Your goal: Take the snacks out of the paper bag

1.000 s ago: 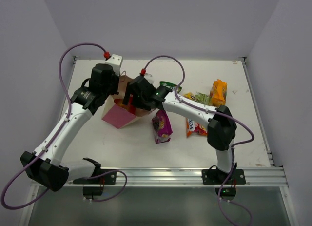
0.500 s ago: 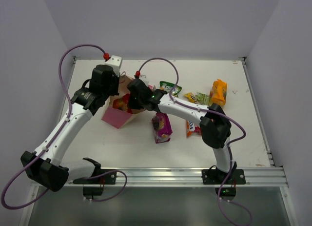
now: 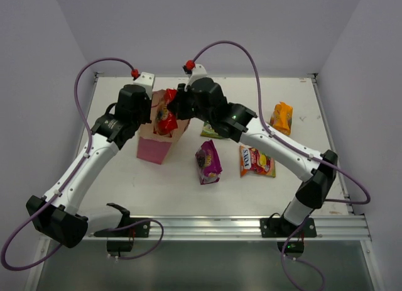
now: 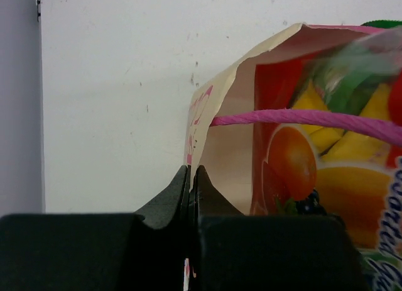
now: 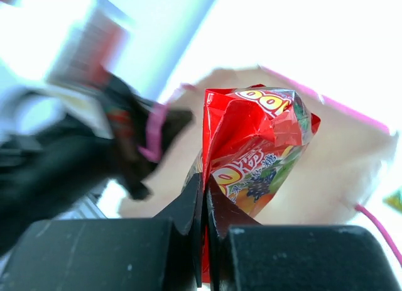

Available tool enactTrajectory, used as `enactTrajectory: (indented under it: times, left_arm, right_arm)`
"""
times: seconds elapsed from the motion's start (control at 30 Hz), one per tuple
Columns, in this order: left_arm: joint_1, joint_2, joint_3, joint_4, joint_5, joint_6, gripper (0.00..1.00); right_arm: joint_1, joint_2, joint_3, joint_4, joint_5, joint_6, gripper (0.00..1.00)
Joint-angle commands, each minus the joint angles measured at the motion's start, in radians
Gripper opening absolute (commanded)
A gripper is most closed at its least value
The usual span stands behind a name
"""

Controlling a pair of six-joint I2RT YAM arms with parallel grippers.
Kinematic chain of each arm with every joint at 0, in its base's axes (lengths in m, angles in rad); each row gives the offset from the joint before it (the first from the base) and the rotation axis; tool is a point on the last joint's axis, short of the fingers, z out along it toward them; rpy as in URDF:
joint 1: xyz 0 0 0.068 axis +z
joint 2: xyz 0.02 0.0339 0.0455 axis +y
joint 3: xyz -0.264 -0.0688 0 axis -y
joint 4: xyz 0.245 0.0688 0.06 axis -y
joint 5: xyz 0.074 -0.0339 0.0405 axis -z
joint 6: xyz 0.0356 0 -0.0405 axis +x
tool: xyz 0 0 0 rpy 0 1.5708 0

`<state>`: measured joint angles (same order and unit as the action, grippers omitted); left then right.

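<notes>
The pink paper bag [image 3: 155, 148] stands at the table's left, its tan inside [image 5: 342, 171] showing in the right wrist view. My left gripper [image 3: 149, 117] is shut on the bag's rim [image 4: 217, 99], the pinch [image 4: 190, 173] just below the pink cord handle [image 4: 314, 118]. My right gripper [image 3: 172, 112] is shut on a red fruit-print snack packet [image 3: 165, 119], held at the bag's mouth. Its jaws [image 5: 204, 181] clamp the packet's [image 5: 257, 131] crinkled edge. The same packet [image 4: 301, 171] fills the bag's opening in the left wrist view.
Other snacks lie on the table right of the bag: a magenta packet [image 3: 208, 162], a red-yellow packet [image 3: 256, 161], an orange packet [image 3: 282, 118], and a green one [image 3: 209, 133] partly under the right arm. Walls close in at the left, back and right.
My right gripper went into the bag, shut on the red packet and rose with it to the bag's mouth. The bag now stands straighter. The left gripper kept its hold.
</notes>
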<state>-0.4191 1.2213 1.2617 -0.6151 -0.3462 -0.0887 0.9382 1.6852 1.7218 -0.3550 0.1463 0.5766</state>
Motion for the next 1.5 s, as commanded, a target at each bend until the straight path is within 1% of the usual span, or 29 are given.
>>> enactTrajectory:
  times: [0.0, 0.17, 0.2, 0.27, 0.37, 0.4, 0.43, 0.47, 0.5, 0.57, 0.6, 0.7, 0.8, 0.83, 0.87, 0.9, 0.97, 1.0, 1.1, 1.2, 1.3, 1.33, 1.37, 1.4, 1.43, 1.47]
  left_arm:
    - [0.006, -0.013, 0.005, 0.026, -0.026, -0.025, 0.0]
    - [0.009, 0.009, 0.025, -0.011, -0.076, -0.037, 0.0]
    - [0.011, 0.018, 0.027, -0.015, -0.082, -0.042, 0.0]
    - [0.019, 0.027, 0.027, -0.028, -0.086, -0.065, 0.0]
    - [0.032, 0.043, 0.025, -0.029, -0.073, -0.098, 0.0]
    - [0.036, 0.052, 0.024, -0.028, -0.07, -0.105, 0.0]
    - [0.039, 0.056, 0.024, -0.029, -0.062, -0.115, 0.0]
    - [0.045, 0.066, 0.027, -0.028, -0.056, -0.12, 0.0]
    - [0.048, 0.067, 0.028, -0.028, -0.045, -0.126, 0.0]
    - [0.057, 0.072, 0.03, -0.023, -0.04, -0.131, 0.0]
    - [0.063, 0.075, 0.033, -0.02, -0.033, -0.134, 0.0]
    - [0.091, 0.08, 0.036, -0.012, -0.007, -0.14, 0.0]
    - [0.114, 0.078, 0.033, -0.005, 0.015, -0.144, 0.0]
    - [0.118, 0.078, 0.03, 0.001, 0.024, -0.146, 0.0]
    - [0.128, 0.078, 0.025, 0.005, 0.03, -0.146, 0.0]
    - [0.131, 0.078, 0.024, 0.006, 0.035, -0.146, 0.0]
    - [0.141, 0.078, 0.018, 0.009, 0.045, -0.148, 0.0]
    - [0.143, 0.076, 0.016, 0.012, 0.053, -0.146, 0.0]
    - [0.146, 0.066, 0.002, 0.024, 0.062, -0.143, 0.0]
    - [0.149, 0.058, -0.004, 0.038, 0.087, -0.14, 0.0]
    - [0.149, 0.057, -0.012, 0.052, 0.113, -0.134, 0.0]
    - [0.149, 0.058, -0.013, 0.063, 0.124, -0.134, 0.0]
    - [0.149, 0.057, -0.013, 0.067, 0.137, -0.134, 0.0]
    - [0.149, 0.057, -0.012, 0.071, 0.168, -0.132, 0.0]
    - [0.149, 0.057, -0.01, 0.081, 0.183, -0.132, 0.0]
    - [0.149, 0.058, -0.008, 0.084, 0.194, -0.132, 0.0]
  right_arm:
    - [-0.001, -0.067, 0.084, 0.131, -0.03, -0.084, 0.0]
    - [-0.021, -0.162, 0.137, 0.129, -0.002, -0.199, 0.0]
    - [-0.035, -0.206, 0.145, 0.128, -0.002, -0.217, 0.0]
    - [-0.058, -0.243, 0.183, 0.087, 0.005, -0.26, 0.0]
    - [-0.145, -0.292, 0.237, -0.034, 0.01, -0.245, 0.0]
    - [-0.212, -0.307, 0.231, -0.054, -0.002, -0.232, 0.0]
    - [-0.249, -0.338, 0.202, -0.08, -0.002, -0.215, 0.0]
    - [-0.316, -0.35, 0.178, -0.087, 0.002, -0.213, 0.0]
    - [-0.352, -0.369, 0.123, -0.091, -0.002, -0.207, 0.0]
    - [-0.421, -0.371, 0.064, -0.09, -0.017, -0.196, 0.0]
    - [-0.488, -0.363, 0.041, -0.09, -0.045, -0.189, 0.0]
    - [-0.59, -0.294, -0.033, -0.072, -0.073, -0.176, 0.0]
    - [-0.651, -0.184, -0.105, 0.037, -0.093, -0.178, 0.0]
    - [-0.662, -0.145, -0.103, 0.071, -0.1, -0.179, 0.0]
    - [-0.673, -0.06, -0.091, 0.074, -0.115, -0.179, 0.0]
    - [-0.685, -0.017, -0.078, 0.077, -0.119, -0.179, 0.0]
    - [-0.688, 0.065, -0.038, 0.082, -0.134, -0.175, 0.0]
    - [-0.69, 0.13, -0.025, 0.094, -0.136, -0.167, 0.0]
    - [-0.69, 0.232, -0.014, 0.105, -0.137, -0.153, 0.0]
    - [-0.69, 0.274, -0.014, 0.1, -0.14, -0.135, 0.01]
    - [-0.69, 0.272, -0.022, 0.093, -0.137, -0.136, 0.13]
    - [-0.69, 0.26, -0.016, 0.068, -0.134, -0.144, 0.26]
    - [-0.69, 0.248, -0.014, 0.057, -0.131, -0.152, 0.36]
    - [-0.688, 0.231, -0.018, 0.041, -0.128, -0.164, 0.43]
    - [-0.688, 0.185, -0.024, 0.036, -0.122, -0.17, 0.62]
    - [-0.69, 0.159, -0.028, 0.03, -0.113, -0.175, 0.71]
